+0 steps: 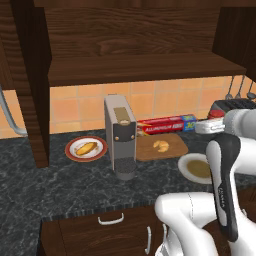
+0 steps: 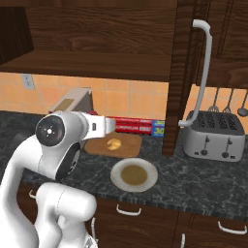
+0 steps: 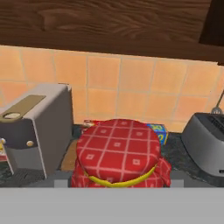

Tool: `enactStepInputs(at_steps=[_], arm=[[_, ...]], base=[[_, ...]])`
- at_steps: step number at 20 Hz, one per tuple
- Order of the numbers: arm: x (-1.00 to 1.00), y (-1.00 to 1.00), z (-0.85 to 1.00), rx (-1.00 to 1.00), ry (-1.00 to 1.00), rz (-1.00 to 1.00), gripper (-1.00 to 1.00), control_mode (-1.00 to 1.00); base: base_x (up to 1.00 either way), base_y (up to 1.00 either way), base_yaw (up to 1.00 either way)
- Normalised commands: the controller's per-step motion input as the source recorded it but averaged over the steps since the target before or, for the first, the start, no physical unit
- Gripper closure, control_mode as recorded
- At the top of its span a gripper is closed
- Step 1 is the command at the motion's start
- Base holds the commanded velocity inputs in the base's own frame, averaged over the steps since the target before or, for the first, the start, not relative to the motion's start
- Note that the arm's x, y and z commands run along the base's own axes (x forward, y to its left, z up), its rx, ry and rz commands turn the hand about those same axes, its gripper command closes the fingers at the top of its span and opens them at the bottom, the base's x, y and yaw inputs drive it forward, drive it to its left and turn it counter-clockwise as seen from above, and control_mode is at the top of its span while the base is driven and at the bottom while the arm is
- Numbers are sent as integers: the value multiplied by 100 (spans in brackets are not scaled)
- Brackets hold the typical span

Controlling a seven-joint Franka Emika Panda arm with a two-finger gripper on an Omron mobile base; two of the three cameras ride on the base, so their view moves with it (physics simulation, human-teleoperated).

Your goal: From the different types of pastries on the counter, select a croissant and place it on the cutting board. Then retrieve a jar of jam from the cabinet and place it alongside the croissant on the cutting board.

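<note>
I judge the first half of the task done: the croissant point(image 1: 161, 145) lies on the cutting board point(image 1: 176, 149), right of centre in the left base view and just left of centre in the right base view. The other pastry, a yellow-orange bun point(image 1: 86, 147), sits on a round plate point(image 1: 72, 152) at mid-left of the left base view, and I leave it there.

The jar of jam point(image 3: 119, 153) fills the lower middle of the hand view, its red checked cloth lid and yellow tie right up against the camera. That closeness suggests I am carrying it, but the fingertips are hidden behind the jar, so I cannot tell whether they are clamped on it or merely near it. In the base views the hand itself is in sight.

What is left, as I read it: bring the jar down beside the croissant on the board and let go.

As for writing, the red and blue box point(image 1: 167, 123) behind the board reads "ALUMINUM" along its long face in the left base view, and "30" shows on its blue end in the right base view. The rest is too small to read.
</note>
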Motion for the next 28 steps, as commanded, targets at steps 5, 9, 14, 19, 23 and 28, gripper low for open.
enactStepInputs(at_steps=[5,9,14,19,23,28], arm=[[16,7,-39,-1,-17,9,100,-100],[30,2,-81,0,0,33,100,-100],[18,1,-44,0,-1,30,100,-100],[6,0,-34,0,-7,2,100,-100],[0,-2,-64,-2,-17,8,100,-100],[16,-15,-57,2,-15,26,100,-100]], base=[[0,0,0],[0,0,0],[0,0,0],[0,0,0],[0,0,0],[0,0,0]])
